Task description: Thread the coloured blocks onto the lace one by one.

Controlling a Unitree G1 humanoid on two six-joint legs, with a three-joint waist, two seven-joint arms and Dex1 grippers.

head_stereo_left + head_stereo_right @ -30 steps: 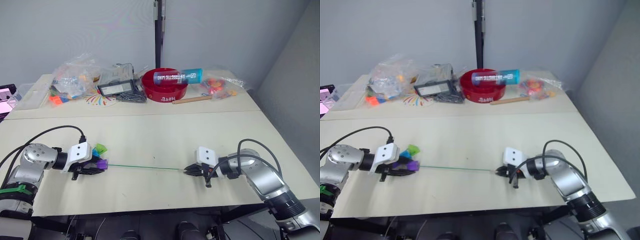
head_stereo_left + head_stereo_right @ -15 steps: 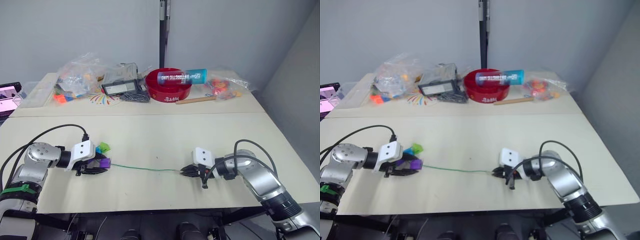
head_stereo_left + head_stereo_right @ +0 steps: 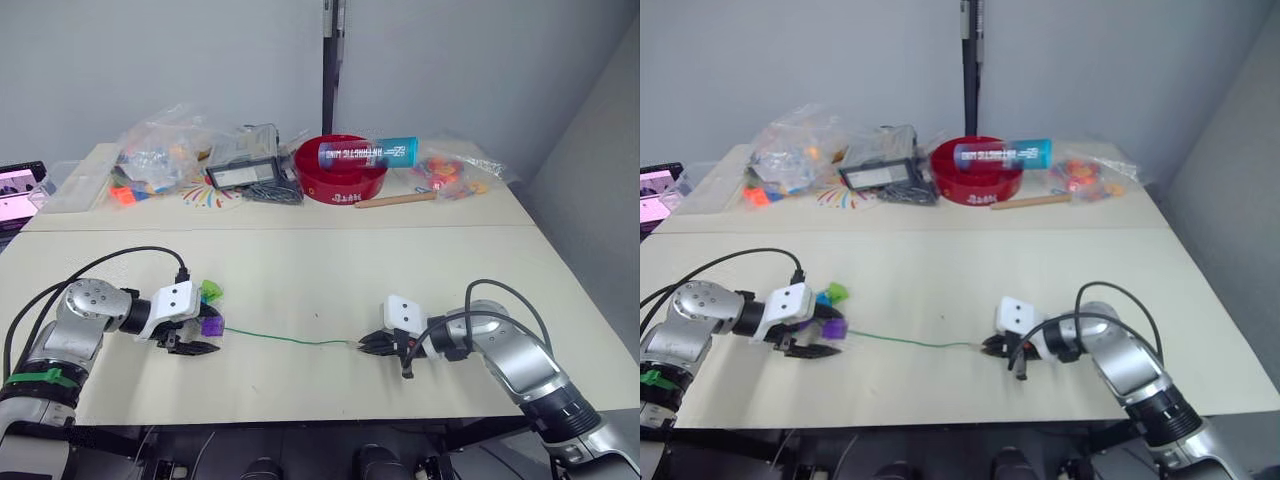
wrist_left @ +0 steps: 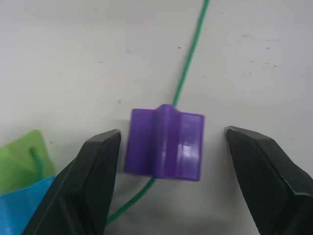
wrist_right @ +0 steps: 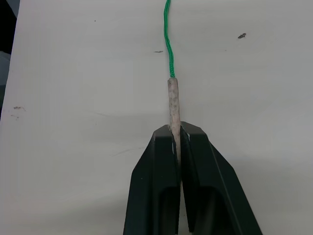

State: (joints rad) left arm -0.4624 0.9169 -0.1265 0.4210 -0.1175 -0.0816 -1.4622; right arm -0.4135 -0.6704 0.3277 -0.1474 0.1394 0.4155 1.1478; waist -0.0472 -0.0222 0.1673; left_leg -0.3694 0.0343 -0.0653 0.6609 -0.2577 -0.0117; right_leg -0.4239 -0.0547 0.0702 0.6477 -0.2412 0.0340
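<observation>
Slackened since earlier: lace (image 3: pixel 290 340), tip clamped in right gripper (image 5: pixel 176 142); purple block (image 4: pixel 164 144) between left gripper's (image 4: pixel 168 147) parted fingers.

A red bowl (image 3: pixel 341 184) sat at the table's (image 3: pixel 330 270) far side with a blue tube (image 3: pixel 367 153) across it; clear bags (image 3: pixel 158 155) of what looked like toys lay nearby; a wooden stick (image 3: pixel 395 200) lay beside the bowl.

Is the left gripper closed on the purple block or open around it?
Open. The left gripper's fingers stand apart on either side of the purple block, with table showing between; the lace runs through the block.
</observation>
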